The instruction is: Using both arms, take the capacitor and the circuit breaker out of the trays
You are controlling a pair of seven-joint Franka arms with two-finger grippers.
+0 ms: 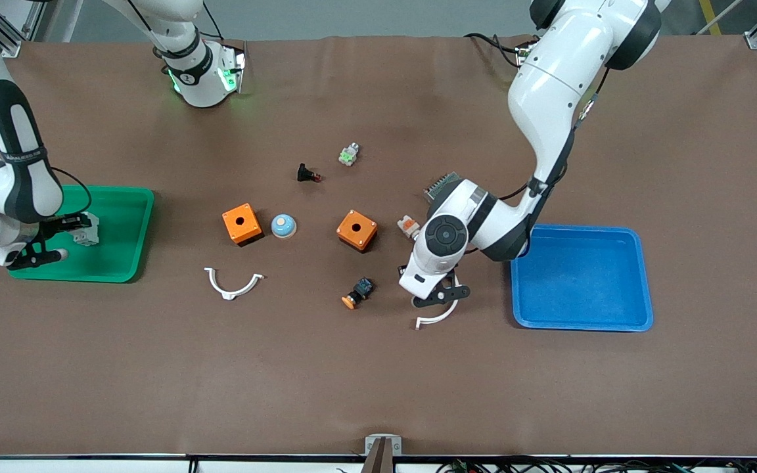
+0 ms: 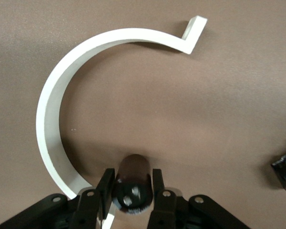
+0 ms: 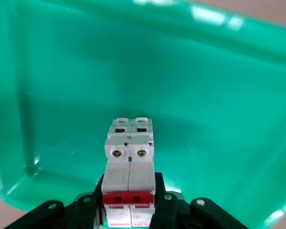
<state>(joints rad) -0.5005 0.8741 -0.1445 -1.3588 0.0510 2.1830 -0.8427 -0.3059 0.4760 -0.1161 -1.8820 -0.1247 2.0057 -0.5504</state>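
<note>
My left gripper (image 1: 442,297) is low over the table beside the blue tray (image 1: 582,325), at a white curved clip (image 1: 436,319). In the left wrist view its fingers (image 2: 104,187) are opening around the capacitor (image 2: 132,183), a small black cylinder, inside the clip's arc (image 2: 50,119). The capacitor is hidden in the front view. My right gripper (image 1: 68,227) is over the green tray (image 1: 130,226), shut on the breaker (image 1: 87,230). In the right wrist view the white-grey breaker (image 3: 129,160) with its red lever bar sits between the fingers (image 3: 162,191), above the tray floor (image 3: 219,105).
Two orange boxes (image 1: 242,223) (image 1: 357,230), a blue dome (image 1: 283,225), a second white clip (image 1: 232,282), an orange-capped button (image 1: 357,293), a black red-tipped part (image 1: 308,174), a green-white part (image 1: 349,154) and a white-and-orange part (image 1: 407,226) lie mid-table.
</note>
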